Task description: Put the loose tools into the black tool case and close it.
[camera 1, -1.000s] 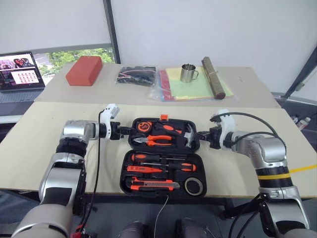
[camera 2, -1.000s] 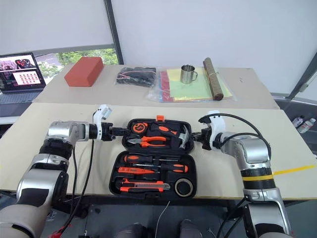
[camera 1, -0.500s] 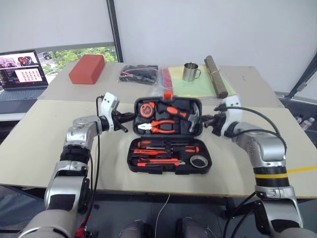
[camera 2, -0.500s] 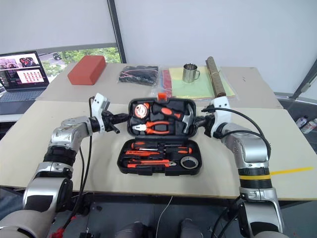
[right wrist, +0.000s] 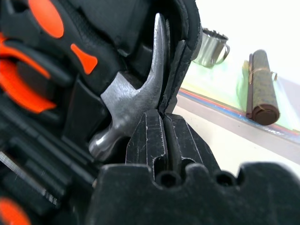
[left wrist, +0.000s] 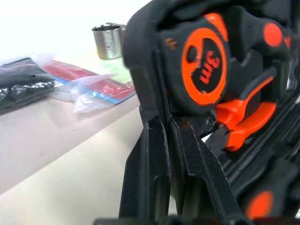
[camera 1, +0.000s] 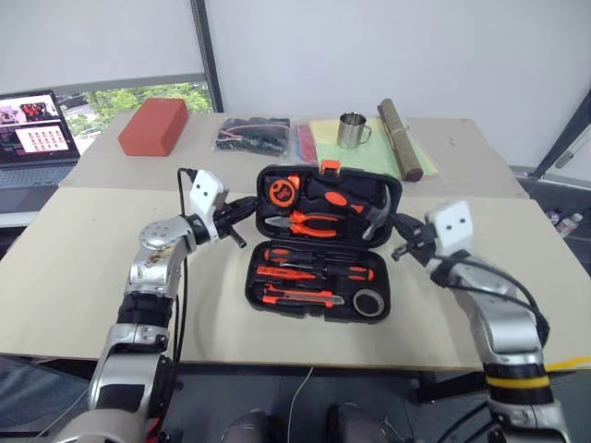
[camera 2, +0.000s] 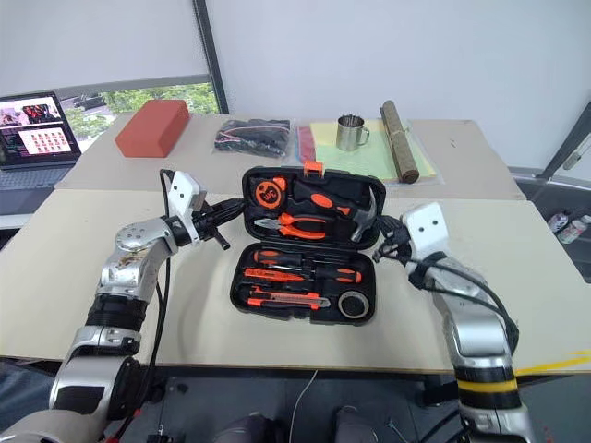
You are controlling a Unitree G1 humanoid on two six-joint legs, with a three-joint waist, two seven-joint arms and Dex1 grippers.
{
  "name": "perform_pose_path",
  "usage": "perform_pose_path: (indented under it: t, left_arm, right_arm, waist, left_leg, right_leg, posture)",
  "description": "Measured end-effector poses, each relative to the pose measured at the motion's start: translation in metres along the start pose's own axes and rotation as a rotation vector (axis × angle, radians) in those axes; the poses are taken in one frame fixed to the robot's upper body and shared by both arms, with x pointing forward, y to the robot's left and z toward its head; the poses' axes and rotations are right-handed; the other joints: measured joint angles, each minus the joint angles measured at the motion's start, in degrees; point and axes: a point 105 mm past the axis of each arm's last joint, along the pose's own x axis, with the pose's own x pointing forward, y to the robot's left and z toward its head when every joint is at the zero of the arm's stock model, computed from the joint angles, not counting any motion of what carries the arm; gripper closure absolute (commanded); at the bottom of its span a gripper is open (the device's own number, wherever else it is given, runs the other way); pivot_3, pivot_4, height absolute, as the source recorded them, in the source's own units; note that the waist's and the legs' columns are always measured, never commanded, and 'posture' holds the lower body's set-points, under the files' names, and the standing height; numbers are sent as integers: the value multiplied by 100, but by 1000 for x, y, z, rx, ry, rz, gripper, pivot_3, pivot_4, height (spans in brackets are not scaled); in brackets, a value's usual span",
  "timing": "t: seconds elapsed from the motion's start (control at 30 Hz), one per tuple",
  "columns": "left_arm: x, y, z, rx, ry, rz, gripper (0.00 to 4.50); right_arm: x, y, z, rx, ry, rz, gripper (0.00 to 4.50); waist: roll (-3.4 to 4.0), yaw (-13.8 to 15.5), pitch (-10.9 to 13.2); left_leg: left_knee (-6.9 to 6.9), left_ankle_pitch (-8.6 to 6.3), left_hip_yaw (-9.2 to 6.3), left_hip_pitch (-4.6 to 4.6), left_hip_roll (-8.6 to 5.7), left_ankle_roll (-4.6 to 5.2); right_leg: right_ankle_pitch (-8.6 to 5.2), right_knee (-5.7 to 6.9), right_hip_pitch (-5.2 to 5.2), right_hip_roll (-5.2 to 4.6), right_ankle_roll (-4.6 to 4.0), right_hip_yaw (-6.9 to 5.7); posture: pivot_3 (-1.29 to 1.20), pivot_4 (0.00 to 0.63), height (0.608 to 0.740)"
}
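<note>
Left eye view, middle: the black tool case (camera 1: 319,305) looks hard and stiff, its lid (camera 1: 330,201) half up, pinched at each side edge by the tightly closed left gripper (camera 1: 247,205) and right gripper (camera 1: 401,224).

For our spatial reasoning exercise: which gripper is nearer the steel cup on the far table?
Right. The right gripper sits at the lid's right edge, diagonally below the steel cup; the left gripper sits at the lid's left edge, farther across.

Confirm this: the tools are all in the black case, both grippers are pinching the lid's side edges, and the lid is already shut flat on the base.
Not quite. The black case's lid is not shut: it stands tilted up, hammer and pliers on show, in the left eye view. The rest holds: tools sit in the base, and the left gripper and right gripper pinch the lid's side edges.
</note>
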Motion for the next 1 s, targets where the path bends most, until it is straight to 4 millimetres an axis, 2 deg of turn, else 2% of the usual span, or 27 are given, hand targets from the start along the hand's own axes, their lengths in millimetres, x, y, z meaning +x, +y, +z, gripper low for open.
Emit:
perform_pose_path:
  t: [0.17,0.23,0.27,0.3,0.4,0.47,0.57,0.63,0.73,0.77,0.8,0.87,0.9,0.93,1.0]
  left_arm:
    - [-27,-20,-5,-85,20,14,4472]
    - [-38,-25,-7,-99,33,20,3774]
    - [-44,-27,-9,-118,52,18,3738]
    - [-55,-29,-15,-150,89,13,3164]
    - [-104,-29,-38,-279,265,-7,2098]
    - [-129,-22,-32,-328,335,-28,1294]
    - [-154,-5,-22,-317,388,-30,28]
    - [-156,10,-24,-302,391,11,28]
    - [-149,16,-27,-307,391,11,28]
    - [-136,15,-26,-277,393,-36,28]
    - [-133,15,-26,-261,396,-48,28]
    - [-123,32,-26,-214,406,-18,28]
    - [-115,38,-26,-195,395,-5,28]
    - [-99,42,-25,-166,377,-8,4]
    - [-73,42,-22,-111,356,-35,0]
  right_arm:
    - [-30,17,0,-15,-15,22,4500]
    - [-41,27,2,-18,-16,41,4500]
    - [-46,31,2,-11,-14,54,4155]
    - [-54,36,2,6,-5,74,3772]
    - [-80,42,-1,58,62,138,2908]
    - [-93,41,1,96,99,189,2223]
    - [-107,41,3,121,141,261,1100]
    - [-114,43,-1,159,179,297,1100]
    - [-119,50,-7,247,223,338,1100]
    - [-136,61,-10,257,291,433,1100]
    - [-147,69,-13,253,351,513,1100]
    - [-182,88,-22,313,501,690,1100]
    - [-185,89,-21,317,510,714,1100]
    - [-184,89,-19,296,506,729,1345]
    - [-179,89,-17,259,492,749,1695]
  waist:
    - [0,0,0]
    - [0,0,0]
    - [0,1,0]
    - [0,-1,0]
    - [-4,-7,2]
    - [-13,25,6]
    - [-10,110,5]
    - [-7,184,3]
    - [-12,208,3]
    - [-9,229,1]
    - [-5,260,0]
    - [-25,305,-3]
    - [-36,307,-7]
    - [-41,293,-6]
    - [-54,287,-1]
  left_leg:
    - [-4,-2,-5,51,21,-3]
    - [-6,-4,-4,68,25,-7]
    - [-7,-5,-2,76,27,-9]
    - [-15,-6,0,83,28,-14]
    - [-17,-18,0,93,41,-41]
    - [-17,-31,-2,92,42,-72]
    - [-26,-40,-3,116,40,-88]
    - [-28,-42,-2,129,40,-90]
    - [-28,-41,1,107,39,-92]
    - [-27,-41,2,87,32,-90]
    - [-32,-40,1,85,27,-89]
    - [-25,-32,1,90,40,-77]
    - [-19,-24,2,90,41,-62]
    - [-8,-14,-2,92,42,-43]
    - [-8,-38,-2,94,41,-84]
  right_leg:
    - [-26,-43,54,-2,36,11]
    - [-21,-42,66,-1,28,18]
    - [-22,-41,71,0,30,20]
    - [-25,-40,71,0,30,28]
    - [-34,-34,73,5,23,36]
    - [-38,-38,72,6,23,36]
    - [-41,-50,73,-9,18,41]
    - [-39,-55,77,-31,12,54]
    - [-16,-54,61,-39,-1,64]
    - [8,-51,63,-39,-39,66]
    - [6,-51,62,-31,-37,61]
    - [1,-61,80,30,-40,41]
    - [2,-60,86,38,-40,29]
    - [0,-61,99,37,-37,14]
    - [-22,-77,108,25,12,16]
  posture:
    - [0,150,736]
    - [0,150,736]
    - [0,150,736]
    - [0,150,736]
    - [0,150,736]
    - [0,150,736]
    - [0,150,736]
    - [0,150,736]
    - [0,150,736]
    - [0,150,736]
    - [0,150,736]
    - [0,150,736]
    - [0,150,736]
    - [0,150,736]
    - [0,150,736]
